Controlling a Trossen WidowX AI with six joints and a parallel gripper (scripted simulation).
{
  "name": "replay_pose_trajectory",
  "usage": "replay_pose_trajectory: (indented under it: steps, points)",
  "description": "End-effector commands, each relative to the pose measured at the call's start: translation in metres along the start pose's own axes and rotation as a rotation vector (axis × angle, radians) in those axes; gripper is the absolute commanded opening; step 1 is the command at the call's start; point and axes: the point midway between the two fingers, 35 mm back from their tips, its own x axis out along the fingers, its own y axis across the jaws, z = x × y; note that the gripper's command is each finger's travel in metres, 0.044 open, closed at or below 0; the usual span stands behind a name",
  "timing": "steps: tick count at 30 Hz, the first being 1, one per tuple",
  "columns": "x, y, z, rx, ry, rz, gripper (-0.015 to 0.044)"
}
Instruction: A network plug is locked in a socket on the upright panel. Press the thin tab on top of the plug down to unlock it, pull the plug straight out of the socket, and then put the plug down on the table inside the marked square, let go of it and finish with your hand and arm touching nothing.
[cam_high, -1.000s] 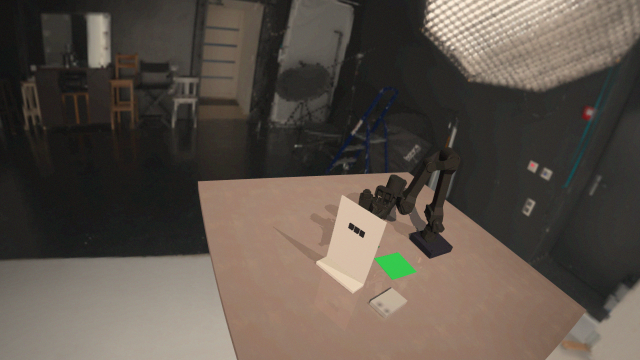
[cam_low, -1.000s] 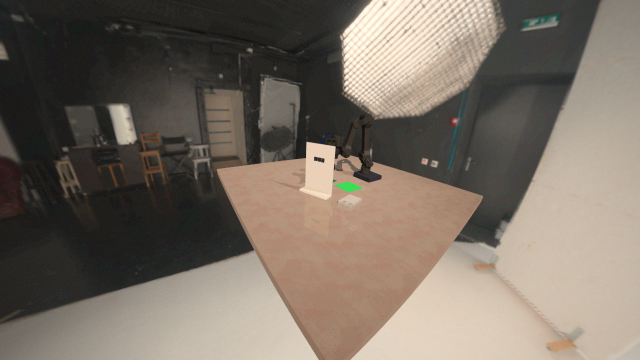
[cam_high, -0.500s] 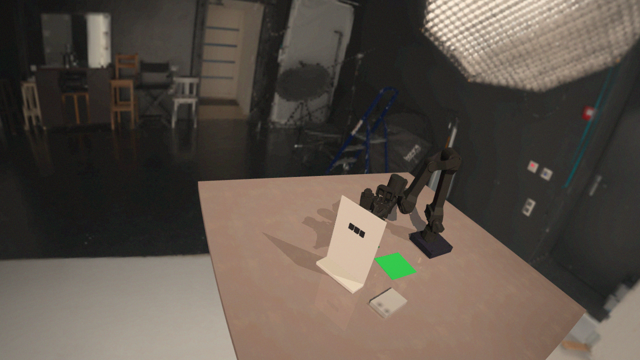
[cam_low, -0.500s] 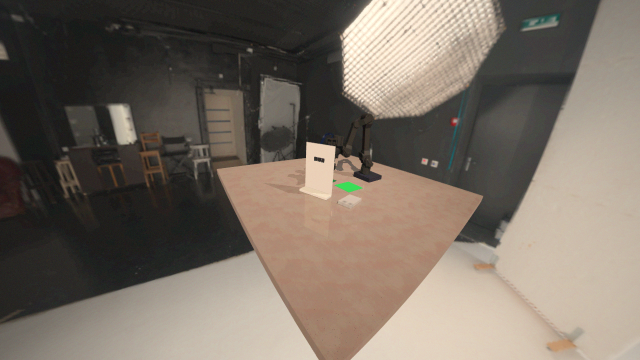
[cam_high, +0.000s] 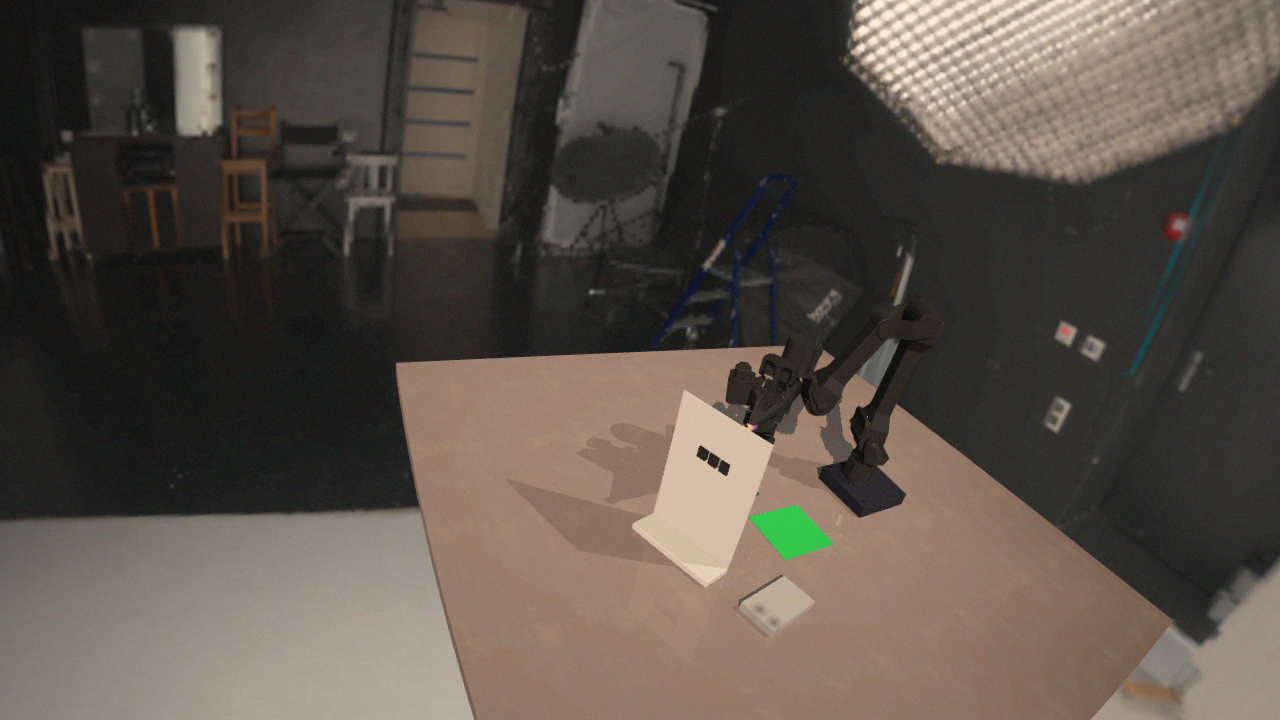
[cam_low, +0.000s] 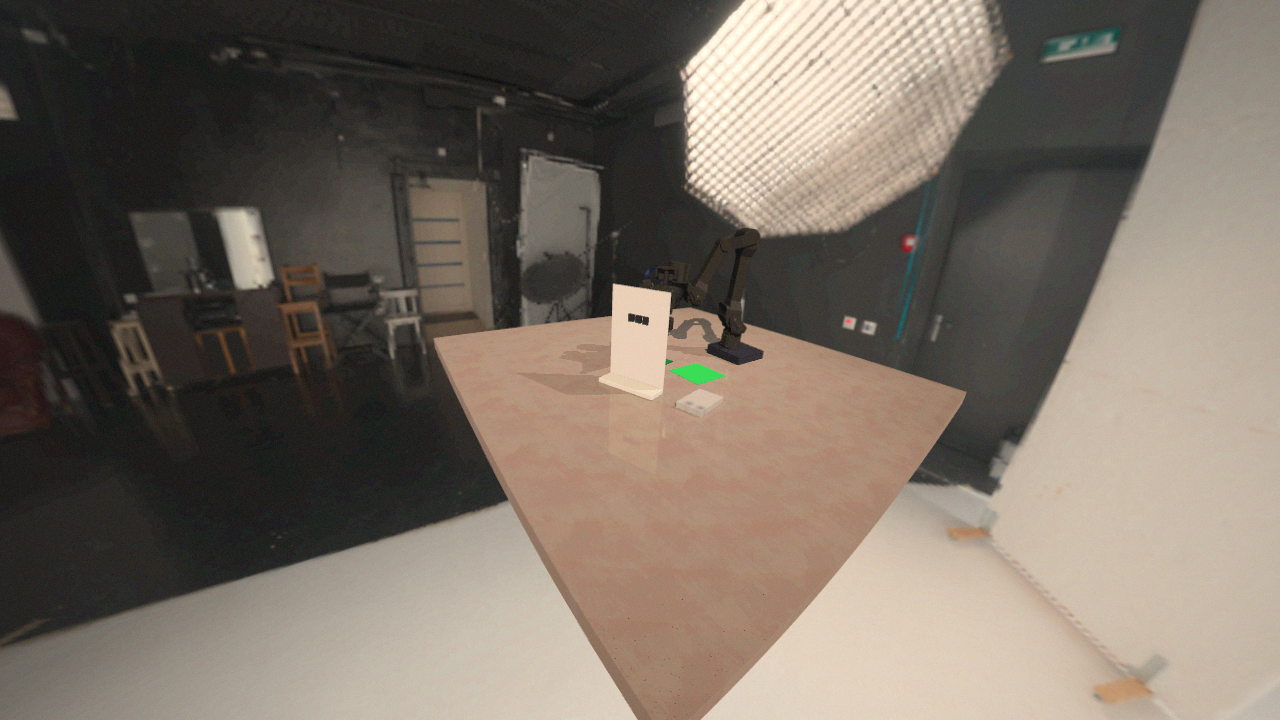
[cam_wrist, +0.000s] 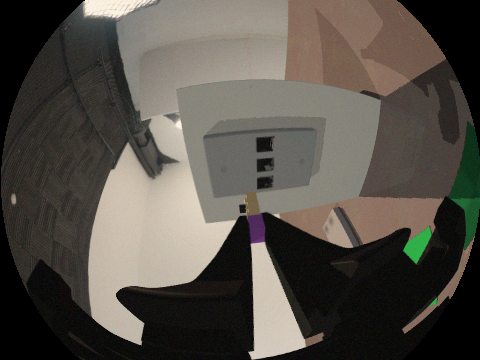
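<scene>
My gripper (cam_high: 753, 431) (cam_wrist: 253, 220) is shut on the plug, in front of the upright panel (cam_high: 707, 510) (cam_low: 637, 349) (cam_wrist: 345, 150). The plug (cam_wrist: 256, 235) is purple with a beige front end, seen between the fingertips in the wrist view. A small black piece shows beside its tip. The grey socket plate (cam_wrist: 235, 155) has three dark openings, and none holds a plug. The plug appears outside the sockets, but its exact gap from the plate is hard to judge. The bright green marked square (cam_high: 791, 531) (cam_low: 698, 374) (cam_wrist: 417, 246) lies on the table with nothing on it.
A flat whitish block (cam_high: 776, 605) (cam_low: 699, 402) (cam_wrist: 341, 226) with two dark spots lies near the square. The arm's dark base (cam_high: 861, 488) (cam_low: 734, 351) stands beyond the square. A small darker green bit (cam_high: 756, 494) shows by the panel's edge. The table (cam_high: 895, 644) (cam_low: 716, 537) carries everything.
</scene>
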Motion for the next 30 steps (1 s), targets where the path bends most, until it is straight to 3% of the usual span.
replay_pose_trajectory:
  steps: [1, 15, 30]
  points:
    - [-0.002, 0.008, -0.002, 0.005, 0.003, 0.0, 0.0]
    - [-0.011, 0.031, -0.01, 0.007, 0.004, 0.0, 0.0]
    - [0.012, 0.01, -0.027, 0.165, -0.067, -0.127, 0.0]
